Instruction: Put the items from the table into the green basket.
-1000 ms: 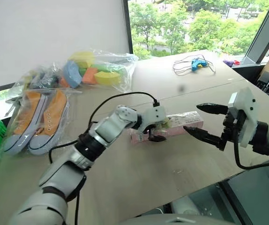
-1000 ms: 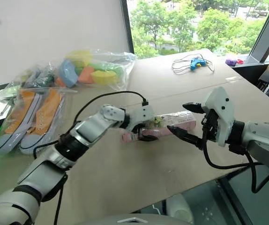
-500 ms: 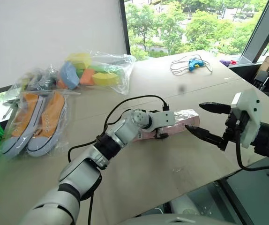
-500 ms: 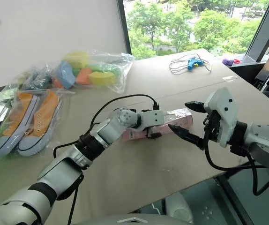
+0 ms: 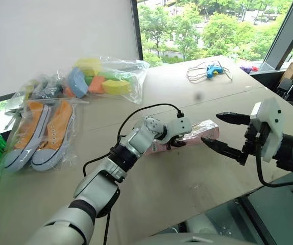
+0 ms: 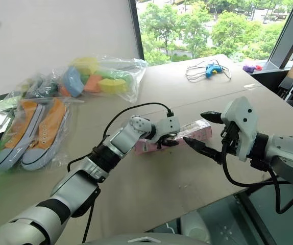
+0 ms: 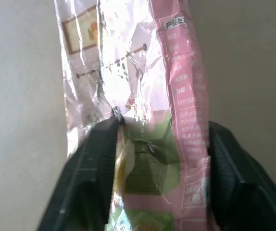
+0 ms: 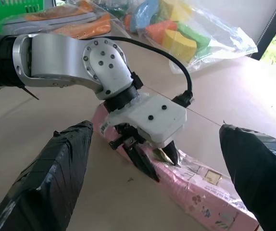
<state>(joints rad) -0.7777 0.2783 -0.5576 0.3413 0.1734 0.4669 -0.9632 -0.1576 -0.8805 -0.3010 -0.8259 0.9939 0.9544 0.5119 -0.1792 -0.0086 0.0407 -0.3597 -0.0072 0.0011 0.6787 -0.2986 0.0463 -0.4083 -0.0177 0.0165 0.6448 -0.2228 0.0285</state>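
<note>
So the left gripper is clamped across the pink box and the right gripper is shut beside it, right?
Not quite: the right gripper is open, its two fingers spread wide near the end of the pink box, as the left eye view shows. The left gripper does straddle the box.

since a second ago the left gripper (image 5: 177, 142) comes forward and down onto the long flat pink box (image 5: 201, 131) on the table (image 5: 187, 178). then its fingers (image 7: 95, 168) stood wide over the box's near end; now they have drawn in against the box's two long sides, the wrapper crinkling between them. the elbow is straighter and the forearm lies lower over the tabletop. the box itself looks unmoved.
</note>
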